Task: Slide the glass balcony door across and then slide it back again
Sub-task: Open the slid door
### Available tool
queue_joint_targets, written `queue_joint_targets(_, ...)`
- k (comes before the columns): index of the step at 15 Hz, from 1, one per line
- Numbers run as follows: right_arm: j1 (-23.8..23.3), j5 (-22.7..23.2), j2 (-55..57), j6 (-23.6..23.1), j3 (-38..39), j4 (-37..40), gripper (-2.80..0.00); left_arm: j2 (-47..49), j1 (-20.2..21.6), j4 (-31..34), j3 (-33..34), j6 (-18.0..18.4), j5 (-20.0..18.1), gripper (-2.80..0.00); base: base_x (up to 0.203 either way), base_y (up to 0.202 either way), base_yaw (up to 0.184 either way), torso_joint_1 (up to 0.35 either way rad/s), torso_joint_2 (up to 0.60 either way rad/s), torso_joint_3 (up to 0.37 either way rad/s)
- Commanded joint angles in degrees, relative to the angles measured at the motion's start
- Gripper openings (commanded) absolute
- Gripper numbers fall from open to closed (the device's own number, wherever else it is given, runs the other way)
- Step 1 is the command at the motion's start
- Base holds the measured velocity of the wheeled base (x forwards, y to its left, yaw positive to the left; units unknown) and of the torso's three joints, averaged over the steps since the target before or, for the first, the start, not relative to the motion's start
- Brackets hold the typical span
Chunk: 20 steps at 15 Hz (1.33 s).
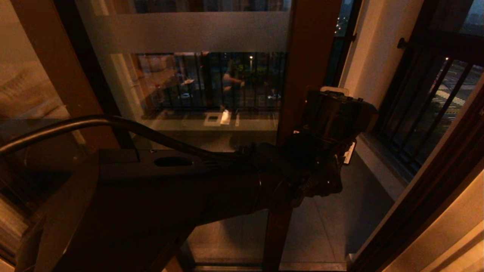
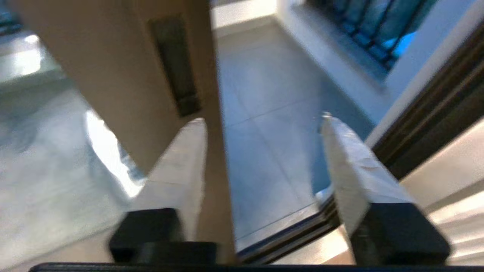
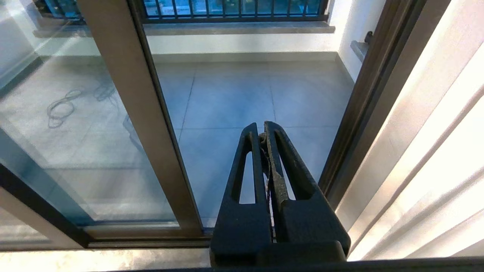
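Two pale fingers (image 2: 189, 166) of my left gripper (image 2: 261, 124) stand wide apart, holding nothing. The door (image 1: 302, 56) has its brown stile running down from about twelve o'clock of my wrist in the head view, and the glass with its frosted band (image 1: 189, 32) spreads off toward ten o'clock. Seen from my left wrist, the stile's edge passes just beside one finger, roughly at eleven o'clock of the gap; the blur keeps me from telling whether that finger touches it. A dark handle (image 2: 176, 68) is set in the stile, farther out past that fingertip. Balcony floor (image 2: 272, 113) shows between the fingers. My right gripper (image 3: 262, 130) hangs parked, fingers pressed together, with the door at its nine o'clock.
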Motion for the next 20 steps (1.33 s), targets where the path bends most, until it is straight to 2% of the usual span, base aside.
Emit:
queue_joint_targets(1, 0.0, 0.0, 0.0, 0.0, 0.2, 0.0, -2.8, -0.1, 0.0, -1.3, 0.0, -0.1, -0.6, 0.0, 0.0, 0.0, 0.0, 0.0, 0.0, 0.0)
queue_joint_targets(4, 0.0, 0.0, 0.0, 0.0, 0.2, 0.0, -2.8, 0.5, 0.0, -1.8, 0.0, 0.0, -3.2, 0.0, 0.0, 0.0, 0.0, 0.0, 0.0, 0.0)
queue_joint_targets(8, 0.0, 0.0, 0.0, 0.0, 0.2, 0.0, -2.8, 3.7, 0.1, -3.7, -0.1, 0.2, -3.0, 0.0, 0.0, 0.0, 0.0, 0.0, 0.0, 0.0)
queue_joint_targets(10, 0.0, 0.0, 0.0, 0.0, 0.2, 0.0, -2.8, 6.9, 0.9, -9.1, -0.1, 2.8, -2.0, 0.0, 0.0, 0.0, 0.0, 0.0, 0.0, 0.0)
queue_joint_targets(12, 0.0, 0.0, 0.0, 0.0, 0.2, 0.0, -2.8, 8.7, 2.2, -14.4, -0.2, 6.8, 2.2, 0.0, 0.0, 0.0, 0.0, 0.0, 0.0, 0.0)
queue_joint_targets(20, 0.0, 0.0, 0.0, 0.0, 0.2, 0.0, -2.8, 7.9, 3.1, -16.1, -0.1, 7.1, 2.1, 0.0, 0.0, 0.0, 0.0, 0.0, 0.0, 0.0)
